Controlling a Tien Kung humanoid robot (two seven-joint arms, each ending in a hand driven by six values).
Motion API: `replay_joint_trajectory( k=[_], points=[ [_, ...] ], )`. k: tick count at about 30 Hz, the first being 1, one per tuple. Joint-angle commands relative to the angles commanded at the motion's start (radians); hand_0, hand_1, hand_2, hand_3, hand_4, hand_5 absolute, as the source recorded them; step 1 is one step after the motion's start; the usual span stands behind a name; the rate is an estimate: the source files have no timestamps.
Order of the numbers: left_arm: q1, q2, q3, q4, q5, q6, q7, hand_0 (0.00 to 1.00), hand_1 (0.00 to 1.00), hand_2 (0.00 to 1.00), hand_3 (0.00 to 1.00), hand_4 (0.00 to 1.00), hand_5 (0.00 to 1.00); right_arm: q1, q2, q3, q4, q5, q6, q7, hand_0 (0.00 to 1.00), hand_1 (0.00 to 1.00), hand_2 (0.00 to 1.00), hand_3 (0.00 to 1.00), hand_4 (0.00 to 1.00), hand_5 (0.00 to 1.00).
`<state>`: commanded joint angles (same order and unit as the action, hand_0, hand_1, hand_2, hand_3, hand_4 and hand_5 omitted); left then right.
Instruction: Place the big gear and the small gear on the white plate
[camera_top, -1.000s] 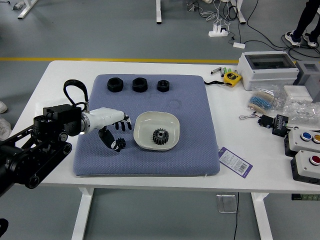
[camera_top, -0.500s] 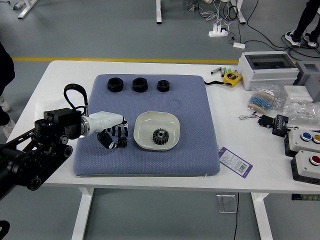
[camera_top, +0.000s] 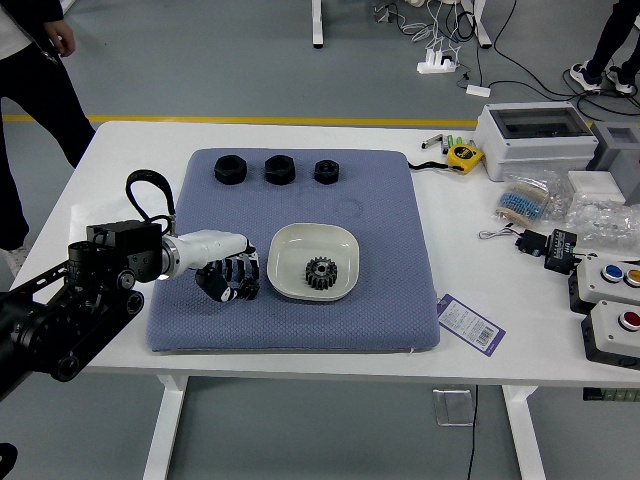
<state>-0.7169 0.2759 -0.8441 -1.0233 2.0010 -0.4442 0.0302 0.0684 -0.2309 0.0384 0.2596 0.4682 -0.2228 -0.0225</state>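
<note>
The robot's left hand, black with a white back, comes from the left side of the frame and is low over the left part of the blue-grey textured mat. This hand is partly closed. At its tip is the small black toothed gear, partly hidden by the hand, so I cannot tell if it is gripped. Just to the right, near the middle of the frame, is the white rounded-square plate; the big black toothed gear lies flat inside it, in the lower right part. Above the plate and the hand, three black six-sided pieces make a row along the mat's upper edge. To the right of the mat, a purple and white card lies tilted, touching its edge. At the upper right of the table are a yellow tape measure and a white box with a dark window. In the upper left corner a person in dark trousers stands, one hand hanging down, away from the table.
</note>
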Motion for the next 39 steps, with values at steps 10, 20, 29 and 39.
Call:
replay_joint_trajectory(
  k=[10, 20, 29, 39],
  points=[
    [-0.004, 0.009, -0.015, -0.004, 0.006, -0.002, 0.002, 0.413, 0.460, 0.498, 0.560, 0.584, 0.002, 0.004, -0.002, -0.002, 0.000, 0.004, 0.000, 0.003, 0.685, 0.682, 0.752, 0.635, 0.825, 0.744],
    [-0.014, 0.018, -0.042, -0.010, 0.015, -0.007, 0.006, 0.397, 0.454, 0.494, 0.558, 0.575, 0.002, 0.004, -0.003, -0.002, -0.001, 0.005, -0.002, 0.004, 0.685, 0.680, 0.750, 0.633, 0.824, 0.743],
    [-0.019, 0.020, -0.057, -0.012, 0.020, -0.010, 0.007, 0.396, 0.453, 0.493, 0.558, 0.573, 0.002, 0.006, -0.003, -0.002, -0.001, 0.006, -0.002, 0.005, 0.685, 0.680, 0.750, 0.629, 0.824, 0.743],
    [-0.013, 0.030, -0.095, -0.042, 0.023, -0.024, 0.017, 0.439, 0.496, 0.539, 0.585, 0.637, 0.002, 0.006, -0.004, 0.000, -0.001, 0.002, -0.002, 0.004, 0.684, 0.678, 0.747, 0.629, 0.824, 0.743]
  ],
)
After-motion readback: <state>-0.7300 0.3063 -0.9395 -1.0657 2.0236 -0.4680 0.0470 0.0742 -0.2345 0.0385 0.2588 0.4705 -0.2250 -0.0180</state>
